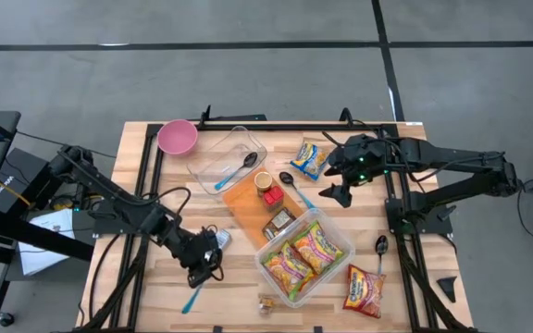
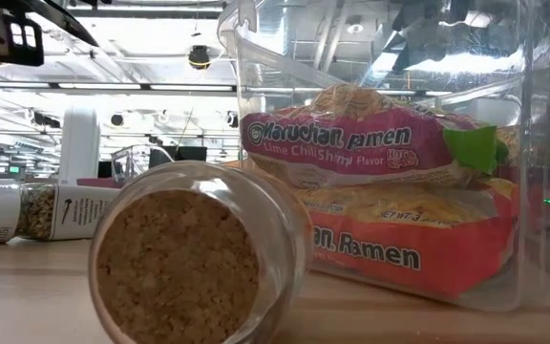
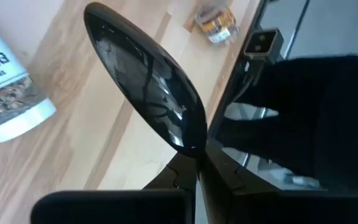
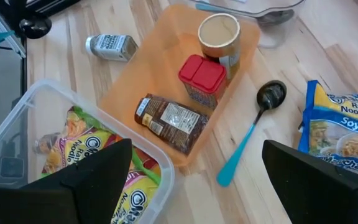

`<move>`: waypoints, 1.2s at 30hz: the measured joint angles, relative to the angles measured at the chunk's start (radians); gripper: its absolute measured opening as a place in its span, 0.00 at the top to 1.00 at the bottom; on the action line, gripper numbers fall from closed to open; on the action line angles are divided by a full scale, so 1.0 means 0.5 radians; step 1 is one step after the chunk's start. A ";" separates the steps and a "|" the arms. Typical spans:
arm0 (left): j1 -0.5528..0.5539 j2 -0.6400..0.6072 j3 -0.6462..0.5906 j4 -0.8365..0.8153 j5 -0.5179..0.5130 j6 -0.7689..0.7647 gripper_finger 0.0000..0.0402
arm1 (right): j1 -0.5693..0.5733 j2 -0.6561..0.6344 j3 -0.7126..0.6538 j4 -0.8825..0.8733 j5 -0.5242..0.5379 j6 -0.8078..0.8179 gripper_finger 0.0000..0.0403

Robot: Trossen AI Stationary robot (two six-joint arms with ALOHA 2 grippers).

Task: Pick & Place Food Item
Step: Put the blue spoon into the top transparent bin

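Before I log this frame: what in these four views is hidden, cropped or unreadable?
- Spoon handle: left wrist view, hidden between the shut left tool.
- Clear tub: low view, cut off by the top and right edges; the small jar covers its lower left.
- Blue ramen packet: right wrist view, cut off by the right edge, behind a finger of the open right tool.

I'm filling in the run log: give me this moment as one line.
left gripper: shut on black spoon, near table front | right gripper: open, empty, above blue-handled spoon beside orange tray | two ramen packs: in clear bin
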 joint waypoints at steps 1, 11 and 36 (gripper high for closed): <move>0.024 0.000 0.000 -0.001 0.032 0.034 1.00 | 0.000 0.000 0.000 0.000 0.000 0.000 0.12; 0.537 0.001 0.114 -0.351 0.187 0.751 1.00 | 0.000 0.000 0.000 -0.005 -0.001 0.052 0.12; 1.976 0.398 1.049 -0.902 0.079 2.692 1.00 | -0.002 -0.002 0.000 0.011 0.106 0.247 0.12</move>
